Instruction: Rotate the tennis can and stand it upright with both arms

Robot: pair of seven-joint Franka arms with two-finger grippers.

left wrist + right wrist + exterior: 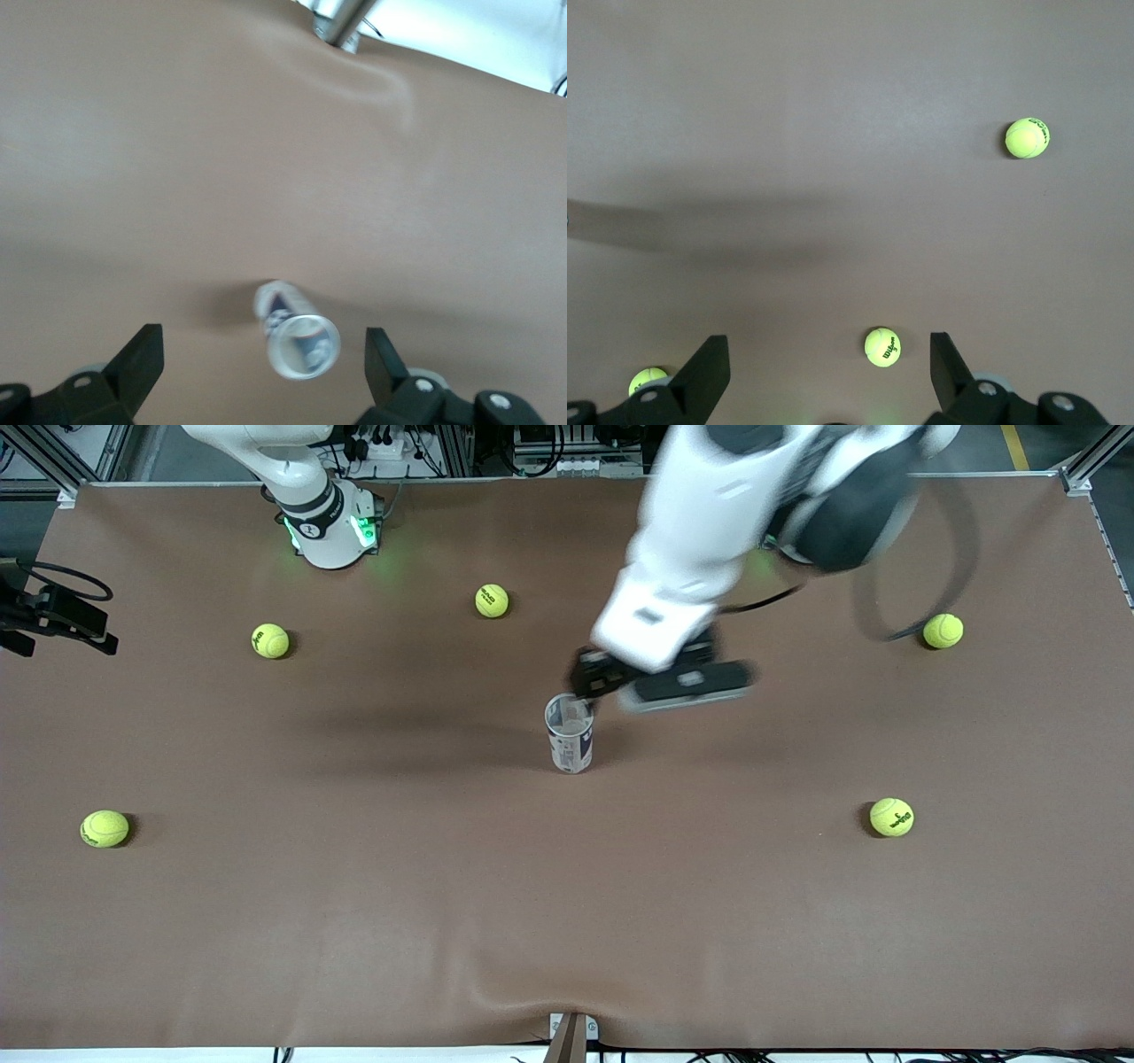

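- Right now the tennis can (570, 734) stands upright near the middle of the brown worktop (567, 921), its open silvery rim facing up; no balls show inside it.
- Your left pincer (264, 354) is high above the can, toward the left arm's end of the worktop. Its fingers are spread wide with only air between them, not touching, so it is released and grasps nothing.
- Your right pincer (829, 359) is also spread and empty, looking down on bare worktop and three tennis balls (882, 346). That arm waits near its base.
- Five tennis balls (891, 817) lie scattered well apart from the can in the front view.
- Expect the can to be very light and top-heavy for its slim foot, so a nudge could tip it.
- Judge the clear plastic wall as smooth, slippery and thin enough to flex; squeeze gently.
- Should you take hold again, grip across the labelled body near mid-height, not the rim.
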